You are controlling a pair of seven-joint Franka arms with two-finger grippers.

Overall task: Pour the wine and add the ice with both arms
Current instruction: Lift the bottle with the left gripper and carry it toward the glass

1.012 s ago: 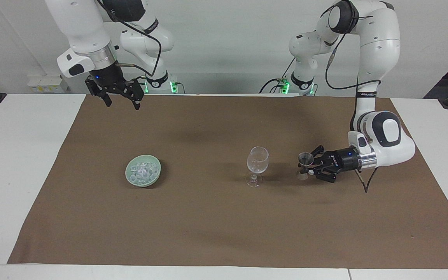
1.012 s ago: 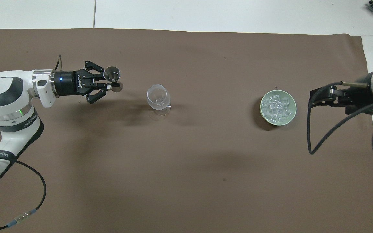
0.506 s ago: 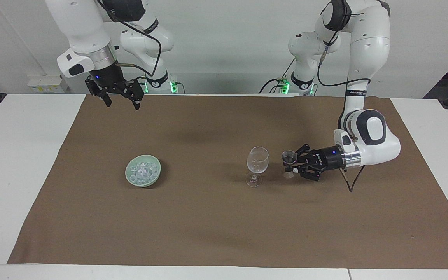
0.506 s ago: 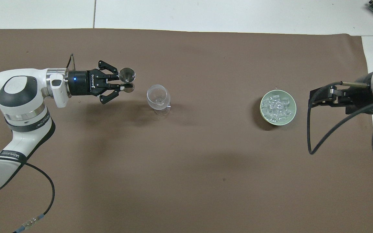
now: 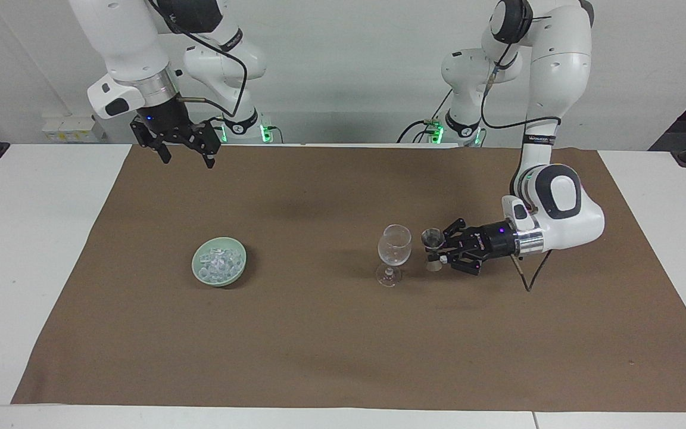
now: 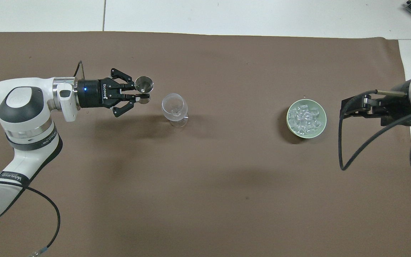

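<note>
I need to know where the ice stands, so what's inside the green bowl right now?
The green bowl holds a heap of clear ice chunks, filling most of it. The bowl's bottom is covered by the heap, so anything beneath the ice cannot be seen.

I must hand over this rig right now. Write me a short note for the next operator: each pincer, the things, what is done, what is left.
Left pincer: shut on a small stemmed metal cup, held upright beside the wine glass.
Right pincer: open, empty, waiting raised at its own end of the table.
Ice: all in the green bowl on the brown mat.
Done: cup brought up to the glass.
Left: pour; add ice. The glass looks empty.
</note>
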